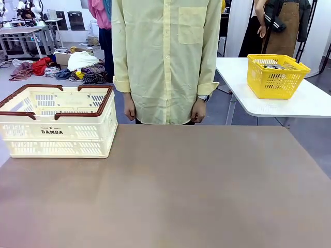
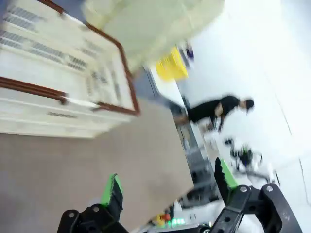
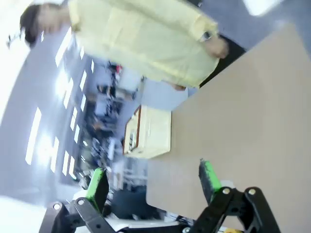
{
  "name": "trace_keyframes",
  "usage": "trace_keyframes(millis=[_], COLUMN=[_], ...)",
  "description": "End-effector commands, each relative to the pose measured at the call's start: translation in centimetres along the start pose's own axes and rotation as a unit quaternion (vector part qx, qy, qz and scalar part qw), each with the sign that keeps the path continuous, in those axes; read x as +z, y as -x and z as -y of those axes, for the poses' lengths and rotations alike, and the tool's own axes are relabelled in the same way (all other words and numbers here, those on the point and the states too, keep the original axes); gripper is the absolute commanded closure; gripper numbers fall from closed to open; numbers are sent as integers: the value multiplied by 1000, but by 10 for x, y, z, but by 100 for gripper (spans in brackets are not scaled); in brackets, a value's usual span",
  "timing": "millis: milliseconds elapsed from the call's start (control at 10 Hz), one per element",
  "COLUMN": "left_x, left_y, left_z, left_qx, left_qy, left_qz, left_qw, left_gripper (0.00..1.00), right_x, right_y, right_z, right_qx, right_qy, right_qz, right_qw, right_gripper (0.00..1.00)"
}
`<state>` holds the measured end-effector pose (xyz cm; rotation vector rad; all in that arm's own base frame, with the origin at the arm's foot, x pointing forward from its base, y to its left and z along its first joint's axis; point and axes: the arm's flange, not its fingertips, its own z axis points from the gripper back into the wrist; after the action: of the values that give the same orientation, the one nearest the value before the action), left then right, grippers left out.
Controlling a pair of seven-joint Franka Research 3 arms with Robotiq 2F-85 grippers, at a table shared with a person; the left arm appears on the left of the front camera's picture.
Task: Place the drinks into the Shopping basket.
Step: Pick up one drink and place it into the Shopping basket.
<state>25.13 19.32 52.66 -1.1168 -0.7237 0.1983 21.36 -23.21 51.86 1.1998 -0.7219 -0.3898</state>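
The Shopping basket (image 1: 57, 121) is a cream slatted crate with a dark brown rim and "DAMDA" on its side, standing at the far left of the brown table (image 1: 170, 191). It looks empty from the front. The drinks are out of view. In the left wrist view my left gripper (image 2: 167, 187) is open with nothing between its green pads, above the table near the Shopping basket (image 2: 58, 92). My right gripper (image 3: 153, 182) is open too, holding nothing, with the Shopping basket (image 3: 148, 132) far off across the table.
A person in a pale yellow shirt (image 1: 165, 57) stands at the table's far edge, hands down at their sides. A smaller yellow mesh basket (image 1: 276, 76) sits on a separate white table (image 1: 305, 101) at the back right.
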Motion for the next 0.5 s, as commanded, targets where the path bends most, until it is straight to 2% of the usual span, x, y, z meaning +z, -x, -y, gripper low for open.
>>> trace_keyframes(millis=[0,100,200,300,400], left_x=[-2,0,16,16,16], left_y=[10,14,6,6,6], left_z=[-21,-28,-17,-17,-17], left_qx=[-15,-22,7,7,7], left_qy=[5,-9,-4,-4,-4], left_qz=[66,79,46,46,46], left_qw=[998,997,999,999,999], left_gripper=[0,0,0,0,0], right_x=[-21,-24,-32,25,25], right_y=[18,18,21,-2,-2], right_z=[87,103,104,91,91], right_qx=[-58,-49,-10,-67,-67], right_qy=[-11,-9,8,3,3], right_qz=[22,37,40,39,39], right_qw=[998,998,999,997,997], right_gripper=[0,0,0,0,0])
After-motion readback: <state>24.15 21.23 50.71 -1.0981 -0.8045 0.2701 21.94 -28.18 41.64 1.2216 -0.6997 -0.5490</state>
